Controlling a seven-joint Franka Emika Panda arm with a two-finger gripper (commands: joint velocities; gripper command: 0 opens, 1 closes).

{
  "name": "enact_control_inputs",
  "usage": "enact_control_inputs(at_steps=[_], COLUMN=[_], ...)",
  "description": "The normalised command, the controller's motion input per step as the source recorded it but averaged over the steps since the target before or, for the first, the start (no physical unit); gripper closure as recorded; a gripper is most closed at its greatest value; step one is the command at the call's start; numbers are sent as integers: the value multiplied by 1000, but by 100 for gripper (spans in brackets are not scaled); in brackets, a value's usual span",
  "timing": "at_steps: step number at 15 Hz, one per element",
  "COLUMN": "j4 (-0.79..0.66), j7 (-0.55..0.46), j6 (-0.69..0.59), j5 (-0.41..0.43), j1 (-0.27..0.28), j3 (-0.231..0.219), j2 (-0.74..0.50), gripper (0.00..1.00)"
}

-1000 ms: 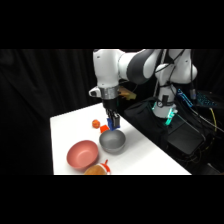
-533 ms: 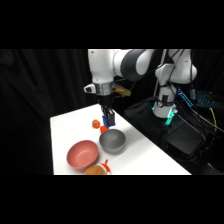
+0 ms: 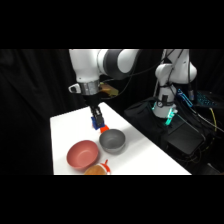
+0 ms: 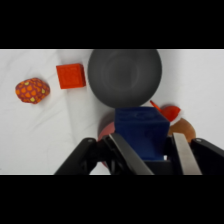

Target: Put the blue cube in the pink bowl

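A white table [image 3: 70, 131] stands against a dark backdrop of black cloth that fills the space behind and to the left, while to the right of the table lies black equipment [image 3: 186, 142] with cables [image 3: 202, 118] and a small teal light [image 3: 170, 119].

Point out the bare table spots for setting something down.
Free: the white table at its far left, behind the pink bowl, and the right strip past the grey bowl. Crowded: the near edge, where both bowls and the end effector with the blue cube cluster.

Arm reaches down over table, tool [image 4: 146, 150] vertical, fingers clamped w/ blue cube [image 4: 141, 131] between.
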Motion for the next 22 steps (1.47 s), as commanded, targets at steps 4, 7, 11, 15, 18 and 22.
enact_control_inputs(at_steps=[4, 7, 11, 15, 18, 22], j4=[616, 559, 470, 347, 255, 212], j7=[-166, -143, -146, -147, -165, -169], j6=[-287, -246, -153, -59, 37, 146], j5=[106, 89, 93, 99, 104, 113], j1=[-27, -10, -5, -7, -12, -19], j3=[3, 17, 26, 26, 29, 31], j2=[336, 304, 281, 226, 196, 211], gripper=[77, 77, 77, 77, 77, 77])
